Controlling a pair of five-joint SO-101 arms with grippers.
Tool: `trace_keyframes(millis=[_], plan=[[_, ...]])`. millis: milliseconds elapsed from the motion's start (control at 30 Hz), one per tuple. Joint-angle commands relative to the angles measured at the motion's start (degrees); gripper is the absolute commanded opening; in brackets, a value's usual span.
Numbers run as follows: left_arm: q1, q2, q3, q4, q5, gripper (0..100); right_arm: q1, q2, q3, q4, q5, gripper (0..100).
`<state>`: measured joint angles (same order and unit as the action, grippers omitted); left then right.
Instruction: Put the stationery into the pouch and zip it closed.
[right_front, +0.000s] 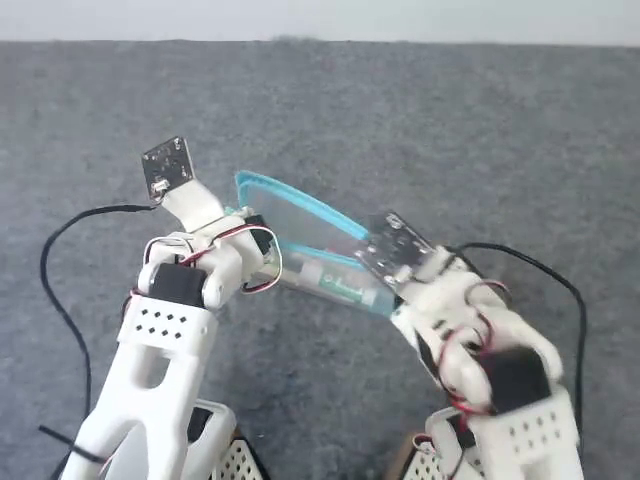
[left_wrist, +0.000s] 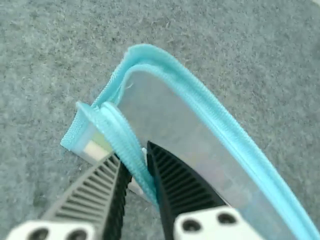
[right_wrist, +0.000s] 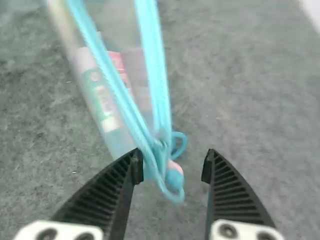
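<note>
Nearest me, the left arm (right_front: 160, 330) and the right arm (right_front: 485, 355) rise from the near edge of the grey worktop (right_front: 450, 130) and lean in toward its middle. Between them lies the pouch (right_front: 300, 222), clear with blue zip trim, slanting from one arm to the other. The left fingers (left_wrist: 175, 185) are pinched tight on the blue seam at one end, with the trim squeezed between the black tips. The right fingers (right_wrist: 110, 190) stand well apart at the other end and grip nothing. The zip pull (right_wrist: 175, 176) hangs in the gap between them, nearer one tip. Inside the pouch a tube (right_front: 338, 285) with green print lies along the side nearer the arms, and something pink (right_wrist: 117, 62) sits beside it. I cannot tell how far the zip is closed.
</note>
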<state>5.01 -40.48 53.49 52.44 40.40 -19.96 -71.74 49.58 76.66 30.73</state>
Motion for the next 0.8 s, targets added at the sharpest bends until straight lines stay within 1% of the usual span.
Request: trace_keyframes(millis=[0,33,133,200,267,367,433,500,600,667,767], plan=[[0.2,0.7,0.5,-0.8,0.0,1,6.5,-5.6,-4.8,2.2,1.1,17.6],[0.2,0.7,0.5,-0.8,0.0,1,8.3,-5.7,-4.8,3.1,1.8,17.6],[0.2,0.7,0.5,-0.8,0.0,1,12.7,-4.0,-4.5,6.5,8.0,17.3],[0.2,0.7,0.5,-0.8,0.0,1,15.7,-1.9,-4.6,7.2,10.0,17.3],[0.2,0.7,0.5,-0.8,0.0,1,16.3,0.7,-4.4,8.0,11.7,17.6],[0.1,0.8,0.5,-0.8,0.0,1,16.0,3.8,-3.1,11.4,17.4,17.6],[0.0,0.8,0.5,-0.8,0.0,1,14.2,5.1,-1.7,13.4,20.2,17.6],[0.0,0.8,0.5,-0.8,0.0,1,10.9,5.3,-1.1,15.8,20.3,17.6],[-0.2,0.8,0.5,-1.8,0.0,1,4.4,4.5,-1.0,18.5,17.8,17.7],[-0.3,0.8,0.5,-2.1,0.0,1,2.0,4.6,-0.6,17.6,16.2,17.7],[-0.3,0.8,0.5,-2.1,0.0,1,-1.3,4.7,-0.3,17.3,15.9,17.7]])
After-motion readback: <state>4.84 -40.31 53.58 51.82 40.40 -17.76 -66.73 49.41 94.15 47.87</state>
